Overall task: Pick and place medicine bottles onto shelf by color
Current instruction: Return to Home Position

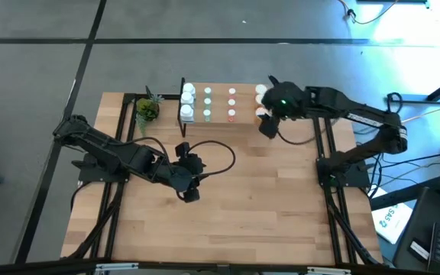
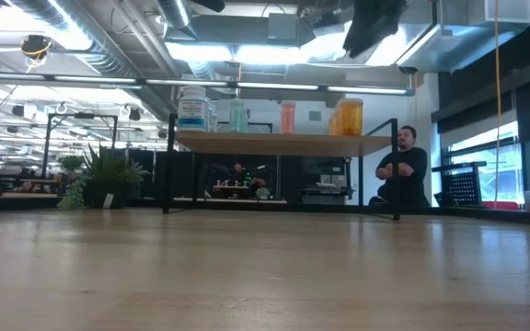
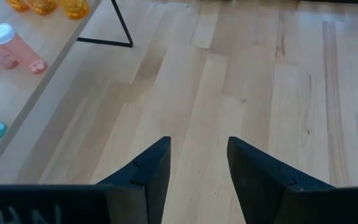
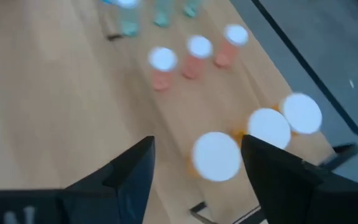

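Observation:
The shelf (image 1: 220,114) stands at the table's far middle, and the medicine bottles stand on it in rows by color: white (image 1: 188,103), pale green (image 1: 208,104), pink (image 1: 232,104) and orange (image 1: 260,93) at its right end. My right gripper (image 4: 196,168) hangs open above the orange bottles (image 4: 267,127), with the nearest white cap (image 4: 216,155) showing below the gap between its fingers, untouched. In the low view it is high above the shelf (image 2: 371,28). My left gripper (image 3: 197,168) is open over bare tabletop at the table's middle (image 1: 189,191).
A small potted plant (image 1: 147,109) stands by the shelf's left end. A black cable (image 1: 224,156) loops over the table behind my left gripper. The table's near half is bare wood (image 1: 228,221). A person (image 2: 403,170) sits in the room beyond the table.

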{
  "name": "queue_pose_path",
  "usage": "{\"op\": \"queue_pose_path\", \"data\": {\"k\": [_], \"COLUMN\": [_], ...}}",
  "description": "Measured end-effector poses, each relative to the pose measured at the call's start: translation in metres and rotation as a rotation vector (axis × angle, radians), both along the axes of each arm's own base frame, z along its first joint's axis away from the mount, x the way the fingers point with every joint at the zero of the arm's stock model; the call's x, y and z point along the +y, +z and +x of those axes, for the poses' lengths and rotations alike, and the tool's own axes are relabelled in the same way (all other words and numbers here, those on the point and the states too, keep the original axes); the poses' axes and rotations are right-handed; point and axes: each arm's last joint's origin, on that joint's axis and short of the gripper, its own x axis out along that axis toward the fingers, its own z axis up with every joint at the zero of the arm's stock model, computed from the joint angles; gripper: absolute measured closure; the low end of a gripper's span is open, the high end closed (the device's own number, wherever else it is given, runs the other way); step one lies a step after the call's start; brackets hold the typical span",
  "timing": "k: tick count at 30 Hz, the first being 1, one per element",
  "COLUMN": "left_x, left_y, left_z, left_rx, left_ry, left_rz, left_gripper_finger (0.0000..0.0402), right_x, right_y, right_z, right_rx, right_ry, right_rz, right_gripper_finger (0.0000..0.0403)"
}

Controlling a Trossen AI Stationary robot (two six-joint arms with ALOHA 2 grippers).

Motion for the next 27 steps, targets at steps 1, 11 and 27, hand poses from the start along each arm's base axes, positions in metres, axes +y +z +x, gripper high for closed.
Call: {"op": "queue_pose_path", "data": {"k": [1, 11, 27], "left_x": [0.0, 0.001, -0.014], "left_y": [0.0, 0.003, 0.021], "left_z": [0.0, 0.004, -0.045], "left_rx": [0.0, -0.054, -0.01], "left_ry": [0.0, 0.025, -0.024], "left_rz": [0.0, -0.036, 0.197], "left_gripper_finger": [0.025, 0.025, 0.0395], "right_x": [0.007, 0.071, 0.122], "right_y": [0.004, 0.037, 0.062], "right_z": [-0.003, -0.04, -0.107], "right_rx": [-0.014, -0.18, -0.312], "right_ry": [0.025, 0.248, 0.563], "right_rz": [-0.007, 0.0, 0.01], "right_gripper_finger": [0.0165, 0.0289, 0.0399]}}
